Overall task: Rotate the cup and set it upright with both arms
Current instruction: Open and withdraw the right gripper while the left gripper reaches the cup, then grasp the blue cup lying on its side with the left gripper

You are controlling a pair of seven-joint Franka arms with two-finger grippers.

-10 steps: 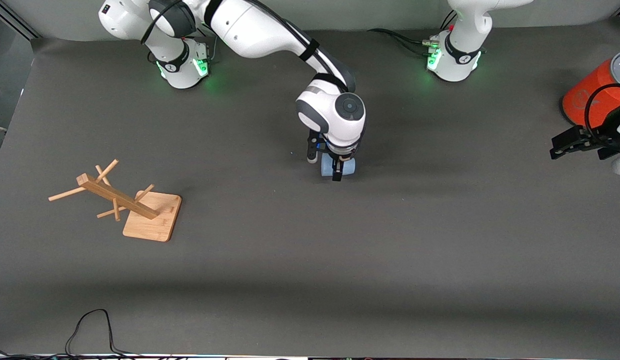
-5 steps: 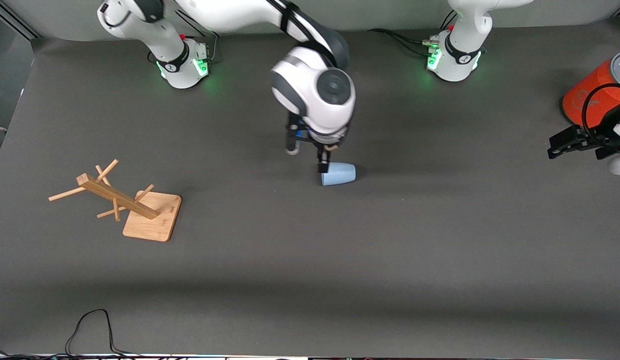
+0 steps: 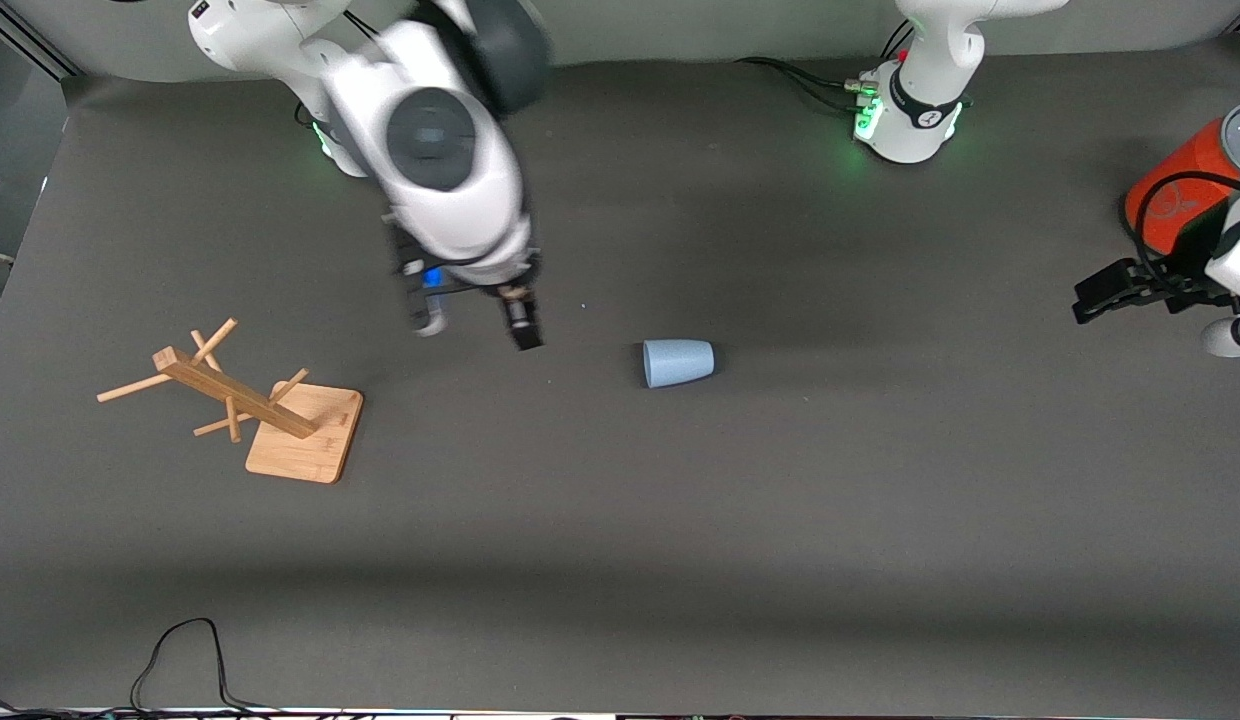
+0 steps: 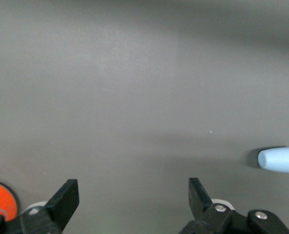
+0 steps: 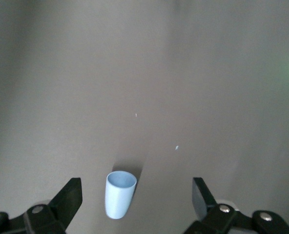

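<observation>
Grey matte table [image 3: 780, 500] bears the cup [image 3: 678, 362] lying sideways.

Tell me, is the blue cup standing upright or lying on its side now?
Lying on its side. The cup rests lengthwise on the table, its open rim facing the right arm's end, and neither gripper touches it.

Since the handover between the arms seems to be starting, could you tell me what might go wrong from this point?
1. The cup lies on its side on the bare table, held by nothing, so it may roll before it is gripped.
2. The left gripper, open, hangs by the orange cylinder at its end of the table; it could clip the cylinder as it sets off.
3. The right gripper, open, is up over the table between cup and wooden rack, too far away to steady the cup.
</observation>
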